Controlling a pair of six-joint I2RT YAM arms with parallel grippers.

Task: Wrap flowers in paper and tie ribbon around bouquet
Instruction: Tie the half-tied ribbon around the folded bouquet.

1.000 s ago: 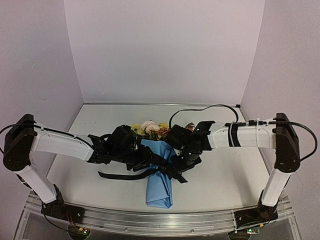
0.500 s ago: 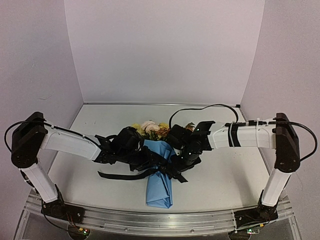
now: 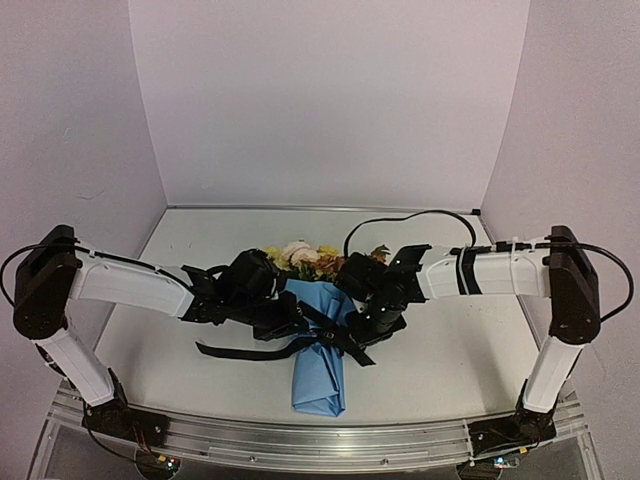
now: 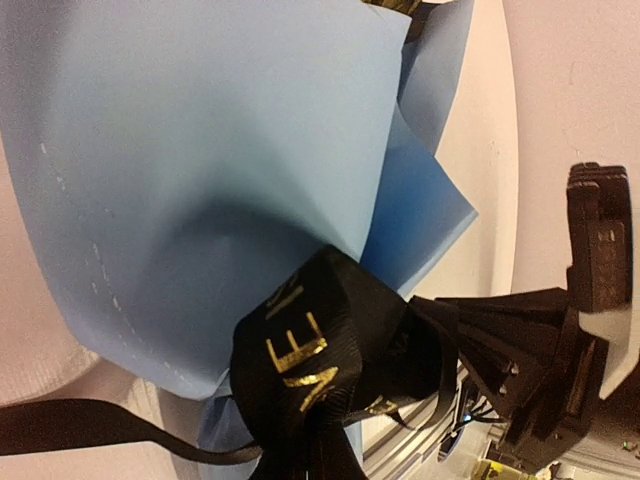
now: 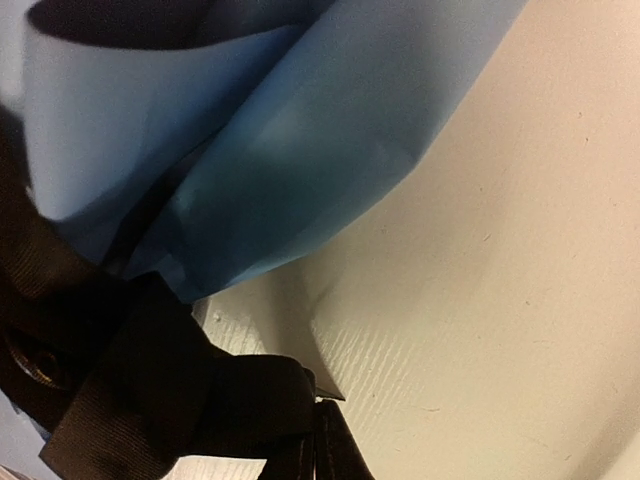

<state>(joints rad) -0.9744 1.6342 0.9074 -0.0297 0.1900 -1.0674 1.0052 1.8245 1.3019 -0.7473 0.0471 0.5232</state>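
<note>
The bouquet lies mid-table: yellow, cream and rust flowers [image 3: 300,256] stick out of the far end of a light blue paper [image 3: 318,372] cone. The black ribbon [image 3: 331,335] crosses the cone's middle, and one tail [image 3: 232,351] trails left on the table. My left gripper [image 3: 288,322] is shut on a ribbon loop with gold lettering [image 4: 305,352] against the paper [image 4: 200,150]. My right gripper [image 3: 362,328] is at the cone's right side. Its fingertips [image 5: 322,440] are pinched shut on a ribbon [image 5: 150,400] fold just above the table, beside the paper [image 5: 270,150].
The cream table [image 3: 450,345] stretches to both sides of the bouquet. A black cable [image 3: 400,216] loops behind the right arm. The metal front rail [image 3: 320,445] runs along the near edge. White walls enclose the back and both sides.
My left gripper has closed on the ribbon loop at the cone's left side, and its arm has shifted slightly. The right gripper stays shut on the ribbon.
</note>
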